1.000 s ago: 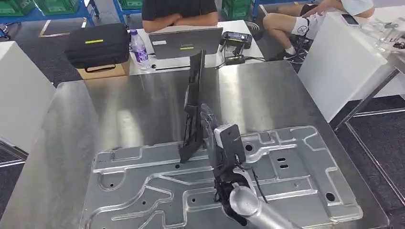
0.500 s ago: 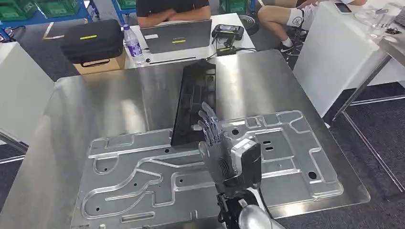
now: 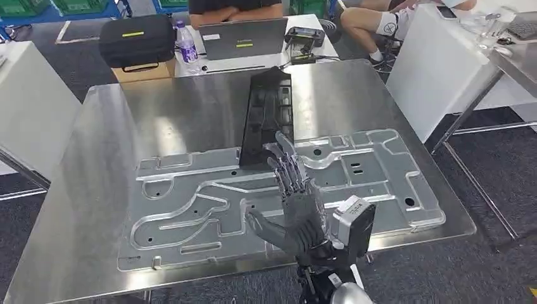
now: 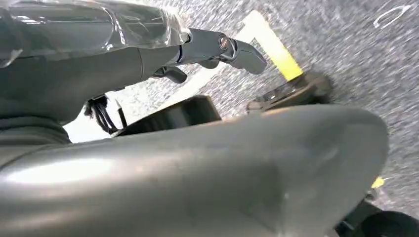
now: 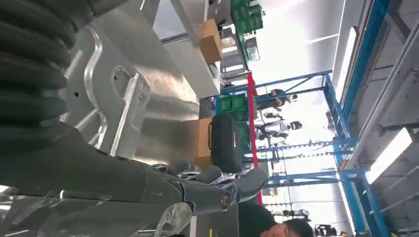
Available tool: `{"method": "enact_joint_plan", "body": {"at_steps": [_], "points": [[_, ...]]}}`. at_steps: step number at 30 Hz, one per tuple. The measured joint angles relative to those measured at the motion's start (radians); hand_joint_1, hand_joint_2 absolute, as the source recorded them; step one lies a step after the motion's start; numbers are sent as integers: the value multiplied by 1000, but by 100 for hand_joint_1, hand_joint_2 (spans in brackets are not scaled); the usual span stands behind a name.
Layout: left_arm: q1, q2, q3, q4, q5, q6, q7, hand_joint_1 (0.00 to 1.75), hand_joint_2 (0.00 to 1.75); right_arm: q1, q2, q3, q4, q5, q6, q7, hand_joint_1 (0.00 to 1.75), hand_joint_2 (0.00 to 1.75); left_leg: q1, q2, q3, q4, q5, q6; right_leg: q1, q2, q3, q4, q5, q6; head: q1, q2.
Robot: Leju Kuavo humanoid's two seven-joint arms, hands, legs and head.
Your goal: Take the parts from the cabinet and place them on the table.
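- Right robot hand point(image 3: 297, 202) seen low and centre in the head view, empty, fingers point(image 3: 286, 166) spread and pointing up the frame, thumb out toward the left.
- Hovered over the stamped metal panel point(image 3: 190, 209), fingertips near the lower end of the black part point(image 3: 265, 117); contact with either could not be told.
- Black part lay flat on the steel surface point(image 3: 95, 164), long and narrow, running from upper centre down to the panel's top edge, its lower end overlapping or touching that edge.
- Metal panel spread across the lower middle of the frame, flat on the surface.
- Left robot hand point(image 4: 212, 47) seen at the top of the left wrist view, dark fingers partly curled above grey speckled floor point(image 4: 346, 44) with a yellow tape line point(image 4: 272, 52); whether closed or holding anything could not be told.
- Along the top of the head view, on a second surface: black case point(image 3: 136, 39) on a cardboard box point(image 3: 144, 69), plastic bottle point(image 3: 186, 47), open laptop point(image 3: 244, 38), dark handheld controller point(image 3: 308, 37).
- Person with folded arms point(image 3: 234, 9) seated behind the laptop; another person's leg in a white sock point(image 3: 392, 26) at upper right.
- White cabinet point(image 3: 28, 114) at the left edge.
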Motion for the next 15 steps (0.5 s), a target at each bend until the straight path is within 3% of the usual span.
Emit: {"method": "enact_joint_plan", "body": {"at_steps": [1,2,4,5,7,8,9,11,12,13,14,15], "points": [[0,0,0,0,0,0,0,0,0,1,-1,0,-7,3,0,-4,0,175,2,0,-15,8,8,-5,-2,0,61,-80,17,2,0,0],[-1,0,0,0,0,0,0,0,0,2,-1,0,-13,4,0,-7,0,175,1,-1,-22,16,11,-9,-5,0,110,-144,10,4,0,0],[-2,0,0,0,0,0,0,0,0,2,-1,0,-23,8,3,-13,0,175,-5,-2,-39,35,15,-14,0,3,188,-266,-33,3,3,0],[-2,0,0,0,1,0,0,0,0,6,-1,-2,-26,12,4,-17,0,175,-5,-2,-43,37,25,-20,-1,3,180,-270,-41,-12,2,0],[0,0,0,0,0,0,0,0,0,18,-2,-2,-30,14,5,-22,0,175,0,-2,-48,31,45,-29,8,2,169,-266,-29,-28,2,0],[2,0,0,1,0,0,0,0,0,25,-3,-3,-30,14,5,-24,0,175,4,-3,-55,36,45,-34,3,-4,159,-269,-15,-41,2,0],[3,0,0,0,-1,-2,1,0,0,29,-3,-3,-30,14,5,-27,0,175,7,-3,-65,60,-2,-41,3,-5,151,-269,-5,-47,2,0],[2,0,0,1,-3,-3,0,0,0,36,-3,-8,-39,14,5,-34,0,175,11,-4,-105,203,-142,-55,4,-5,117,-268,21,-56,0,0],[1,0,0,0,-3,-2,0,0,0,40,-3,-11,-40,14,5,-37,0,175,12,-4,-122,280,-185,-58,4,-5,101,-268,33,-55,0,0],[1,0,0,1,-3,-2,0,0,0,46,-5,-16,-40,14,5,-39,0,175,11,-4,-129,347,-203,-59,5,-6,82,-267,46,-55,0,0],[1,0,0,0,-3,-2,0,0,0,53,-5,-18,-41,14,6,-40,0,175,11,-4,-119,370,-185,-57,6,-6,65,-267,58,-55,0,0],[1,0,0,0,-3,-2,0,0,0,59,-6,-20,-43,14,6,-41,0,175,11,-4,-90,352,-149,-53,7,-6,49,-267,69,-54,0,0]]}}
